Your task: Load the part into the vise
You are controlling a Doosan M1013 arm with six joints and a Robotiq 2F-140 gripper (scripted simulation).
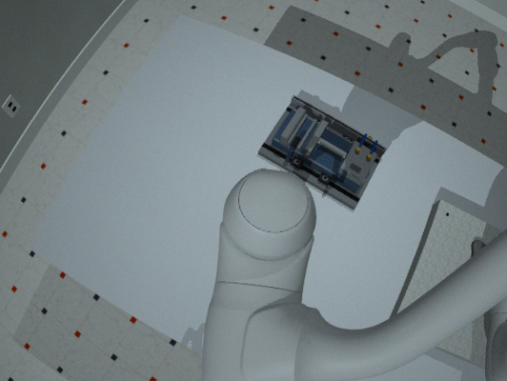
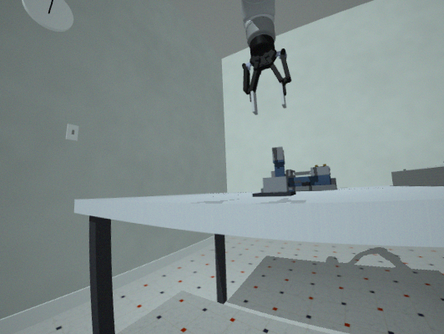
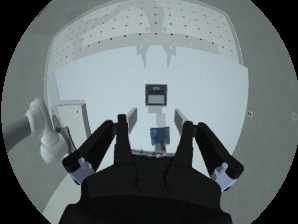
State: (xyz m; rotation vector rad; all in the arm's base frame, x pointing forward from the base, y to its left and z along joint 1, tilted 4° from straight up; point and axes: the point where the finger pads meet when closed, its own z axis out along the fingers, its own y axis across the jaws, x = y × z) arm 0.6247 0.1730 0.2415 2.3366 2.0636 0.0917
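Gripper (image 2: 269, 104) hung high above the table (image 2: 175, 209), fingers half apart, nothing between them. Part (image 3: 157, 94) lay on the infeed plate (image 3: 148, 102), well below, beyond the V-block (image 3: 158, 136).

One table (image 2: 175, 209) on two visible dark legs (image 2: 101, 271), one vise (image 1: 321, 150), one arm (image 1: 272, 267) with one gripper (image 2: 269, 104), one wall clock (image 2: 47, 14).

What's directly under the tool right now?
In the wrist view, between the fingers of the tool, a small blue fixture and a dark plate sit on the table. The tool, partly open and empty, hangs well above. Whether the part sits there is unclear.
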